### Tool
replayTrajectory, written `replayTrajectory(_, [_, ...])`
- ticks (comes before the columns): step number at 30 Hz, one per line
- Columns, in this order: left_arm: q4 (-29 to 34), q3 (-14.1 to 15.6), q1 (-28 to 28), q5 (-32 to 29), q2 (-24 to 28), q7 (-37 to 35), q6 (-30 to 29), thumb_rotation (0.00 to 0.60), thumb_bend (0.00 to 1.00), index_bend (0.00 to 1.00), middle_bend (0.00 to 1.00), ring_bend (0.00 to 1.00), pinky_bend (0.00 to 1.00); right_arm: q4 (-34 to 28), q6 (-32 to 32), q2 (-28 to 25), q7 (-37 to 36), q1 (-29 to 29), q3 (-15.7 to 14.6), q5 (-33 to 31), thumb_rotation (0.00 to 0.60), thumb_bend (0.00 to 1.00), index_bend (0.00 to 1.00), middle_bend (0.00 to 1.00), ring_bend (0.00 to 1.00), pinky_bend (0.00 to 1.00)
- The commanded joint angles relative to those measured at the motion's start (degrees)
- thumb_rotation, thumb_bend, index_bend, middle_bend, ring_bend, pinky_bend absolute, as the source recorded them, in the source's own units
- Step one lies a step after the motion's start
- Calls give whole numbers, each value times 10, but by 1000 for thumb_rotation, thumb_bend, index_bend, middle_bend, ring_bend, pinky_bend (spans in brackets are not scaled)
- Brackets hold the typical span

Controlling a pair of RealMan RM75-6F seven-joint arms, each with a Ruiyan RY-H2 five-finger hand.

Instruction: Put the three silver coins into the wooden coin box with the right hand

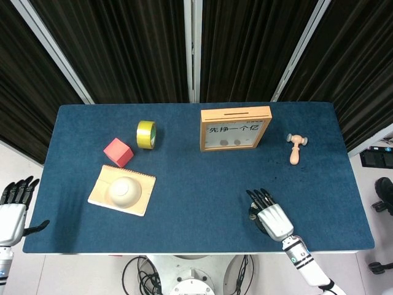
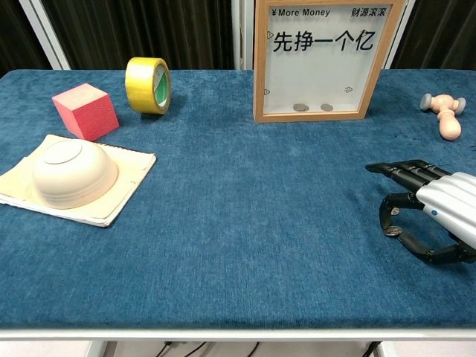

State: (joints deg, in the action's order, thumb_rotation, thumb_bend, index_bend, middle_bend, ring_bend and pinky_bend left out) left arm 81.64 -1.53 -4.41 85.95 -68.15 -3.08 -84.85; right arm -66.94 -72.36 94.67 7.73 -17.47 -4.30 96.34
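— Where's the silver coin (image 2: pixel 393 230)?
— In plain view between the tips of the right hand's thumb and index finger; whether they grip it, I cannot tell.
— The wooden coin box (image 1: pixel 235 128)?
— At 12 o'clock, well apart. Left hand (image 1: pixel 12 206) spread, off-table.

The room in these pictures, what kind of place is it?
Probably a robot test room, not a home: a blue-covered table backed by black curtains, assorted practice items like a tape roll and red block, and cables on the floor.
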Motion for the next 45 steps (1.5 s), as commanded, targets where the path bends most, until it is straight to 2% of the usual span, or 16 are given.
replayTrajectory(1, [-2, 0, 0, 1, -1, -3, -1, 600, 0, 18, 0, 0, 0, 4, -6, 3, 2, 0, 1, 2, 600, 322, 496, 0, 0, 0])
replayTrajectory(13, [-9, 0, 3, 2, -3, -9, -5, 600, 0, 19, 0, 0, 0, 25, -29, 15, -15, -2, -3, 18, 600, 322, 354, 0, 0, 0])
replayTrajectory(22, [-11, 1, 3, 4, -5, -10, -6, 600, 0, 19, 0, 0, 0, 34, -40, 20, -24, -3, -3, 22, 600, 324, 352, 0, 0, 0])
replayTrajectory(30, [-13, 2, 3, 5, -5, -12, -6, 600, 0, 19, 0, 0, 0, 46, -47, 27, -30, -4, -2, 24, 600, 344, 494, 0, 0, 0])
replayTrajectory(45, [-19, 2, 2, 4, -7, -17, -2, 600, 0, 18, 0, 0, 0, 49, -48, 30, -35, -9, 6, 16, 600, 369, 570, 0, 0, 0])
